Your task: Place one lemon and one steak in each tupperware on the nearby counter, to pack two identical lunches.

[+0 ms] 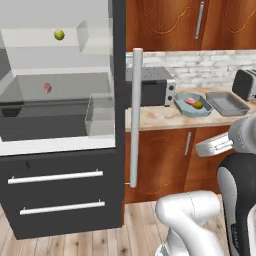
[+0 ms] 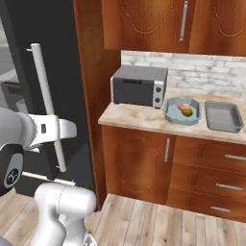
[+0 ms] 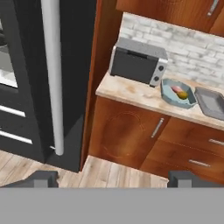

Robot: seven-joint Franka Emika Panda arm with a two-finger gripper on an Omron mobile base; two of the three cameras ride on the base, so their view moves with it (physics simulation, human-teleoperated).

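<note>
Tupperware point(image 1: 181, 103) of pale blue-grey sits on the counter point(image 1: 160, 118), just right of the toaster oven point(image 1: 150, 86). I see a steak point(image 1: 190, 101) and a dull orange-yellow lemon point(image 1: 198, 105) lying inside it, side by side and close enough that I cannot say whether they touch. The second, greyer tupperware point(image 1: 227, 103) stands just beside the first on its right, and I see nothing in it. A silver toaster point(image 1: 246, 83) stands at the far right of the counter against the brick backsplash.

From the left base view I note the fridge point(image 1: 60, 75) open, its door point(image 1: 120, 70) with a long pale bar handle point(image 1: 135, 117) swung out between the fridge interior and the counter. A bright yellow-green lemon point(image 1: 59, 34) rests on an upper shelf inside; a second steak point(image 1: 47, 87) lies on the shelf below it. Both are well apart from the counter.

My end effector point(image 3: 113, 178) shows in the hand view as two dark fingertips point(image 3: 40, 178) spread wide, with nothing between them. It points toward the cabinet fronts under the counter and the wooden floor, well apart from both trays. The right base view shows the hand section of the arm point(image 2: 45, 130) held level in front of the fridge door handle.
</note>
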